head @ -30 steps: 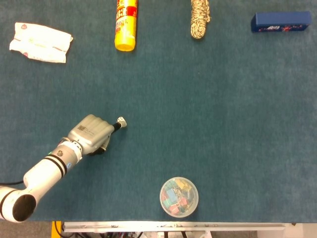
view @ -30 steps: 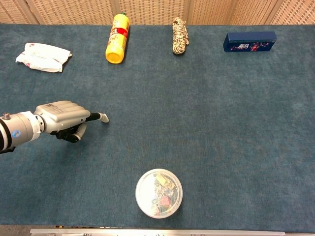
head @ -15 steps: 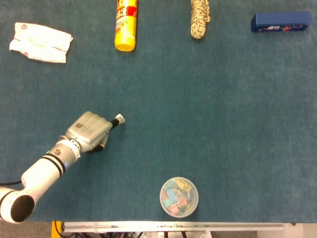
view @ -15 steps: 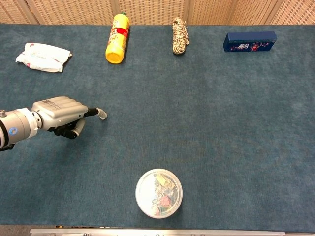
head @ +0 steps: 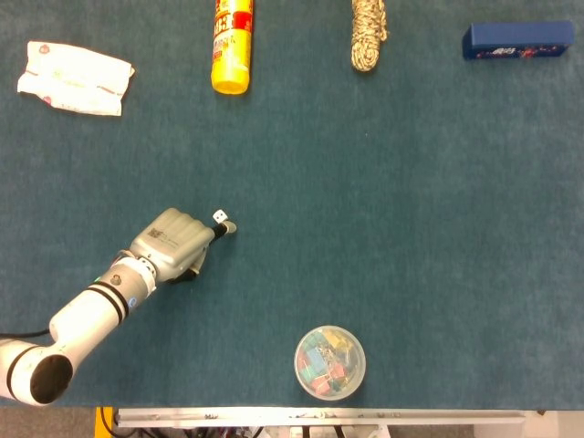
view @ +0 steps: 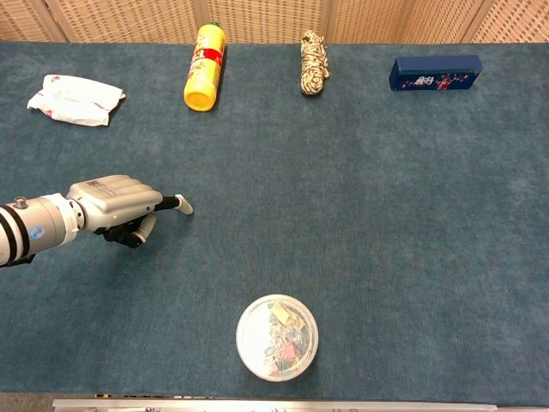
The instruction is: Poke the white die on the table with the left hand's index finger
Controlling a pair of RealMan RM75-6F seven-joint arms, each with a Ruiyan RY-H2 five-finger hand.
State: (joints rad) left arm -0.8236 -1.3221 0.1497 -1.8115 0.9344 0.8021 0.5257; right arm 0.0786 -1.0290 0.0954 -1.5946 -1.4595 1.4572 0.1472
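left hand (head: 171, 243): curled, index finger extended, holding nothing | white die (head: 219, 216): just beside fingertip, far side

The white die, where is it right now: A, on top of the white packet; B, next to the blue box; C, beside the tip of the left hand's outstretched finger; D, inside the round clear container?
C: in the head view the white die lies on the table by the outstretched fingertip of the left hand, far from the other items.
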